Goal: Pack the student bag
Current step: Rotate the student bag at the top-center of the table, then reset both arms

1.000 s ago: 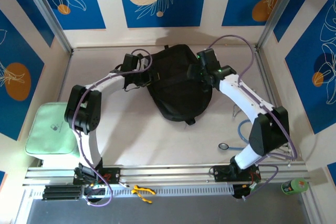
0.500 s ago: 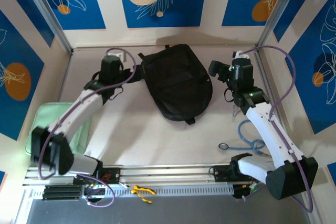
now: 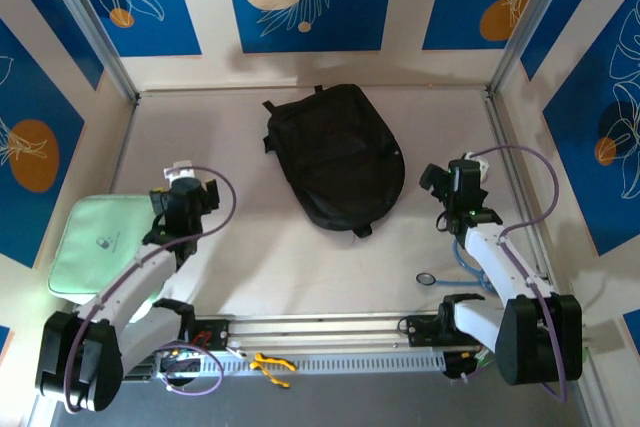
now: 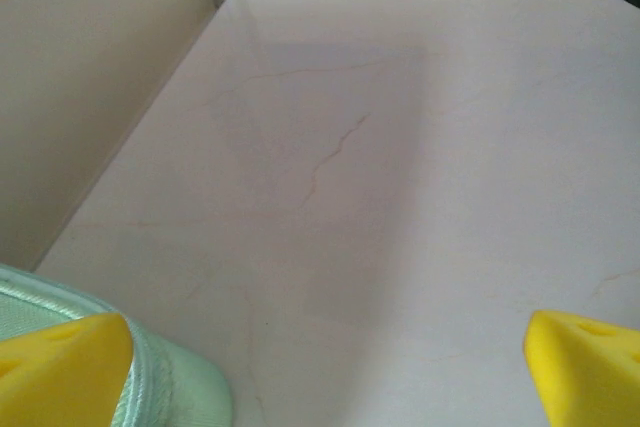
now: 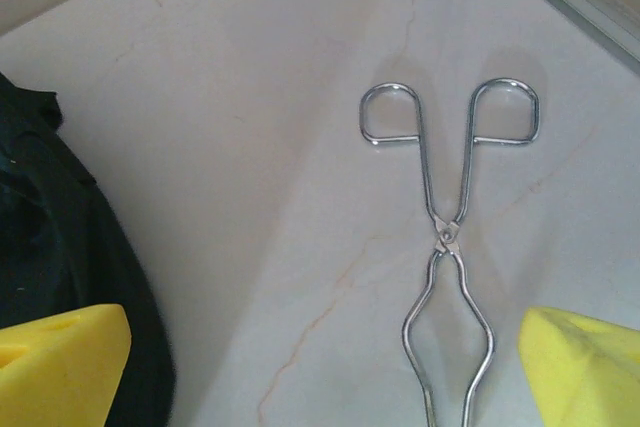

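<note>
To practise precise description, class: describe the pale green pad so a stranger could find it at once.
On the pale table seen from above, go to the near left edge, by the left arm. The pale green pad lies there, partly beneath that arm. It is flat, with rounded corners and a small dark logo, unlike the bulky black student bag farther back.

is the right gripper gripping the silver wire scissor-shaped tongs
No, the silver wire scissor-shaped tongs lie on the pale table, apart from both yellow fingers of the open right gripper.
</note>
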